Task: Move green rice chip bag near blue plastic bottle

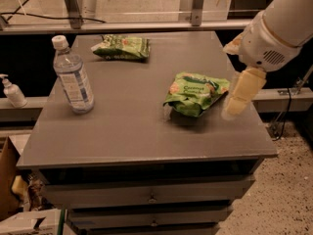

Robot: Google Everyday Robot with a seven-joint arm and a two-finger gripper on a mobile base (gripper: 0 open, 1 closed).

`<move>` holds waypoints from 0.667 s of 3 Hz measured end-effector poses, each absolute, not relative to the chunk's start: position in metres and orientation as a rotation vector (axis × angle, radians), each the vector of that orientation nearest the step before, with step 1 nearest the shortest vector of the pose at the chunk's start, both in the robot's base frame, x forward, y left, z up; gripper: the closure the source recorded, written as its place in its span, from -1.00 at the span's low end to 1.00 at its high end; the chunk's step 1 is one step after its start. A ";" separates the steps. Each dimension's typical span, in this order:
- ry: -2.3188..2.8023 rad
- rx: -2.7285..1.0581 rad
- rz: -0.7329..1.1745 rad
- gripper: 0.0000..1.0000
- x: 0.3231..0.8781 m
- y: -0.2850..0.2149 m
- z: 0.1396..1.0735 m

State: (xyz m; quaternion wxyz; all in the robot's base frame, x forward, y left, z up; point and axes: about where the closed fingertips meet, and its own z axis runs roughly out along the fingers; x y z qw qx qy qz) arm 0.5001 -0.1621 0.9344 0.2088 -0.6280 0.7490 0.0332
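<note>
Grey table, green rice chip bag right of centre, blue plastic bottle upright at left, duller green bag behind, gripper just right of chip bag

The chip bag is bright green with a dark green banner and tan rounds. The clear bottle has a blue-and-white label and a white cap. The table is grey. The cream pincer hangs just right of the bag.
</note>
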 end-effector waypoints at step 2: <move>1.981 -1.761 0.251 -1.00 0.548 -0.102 0.883</move>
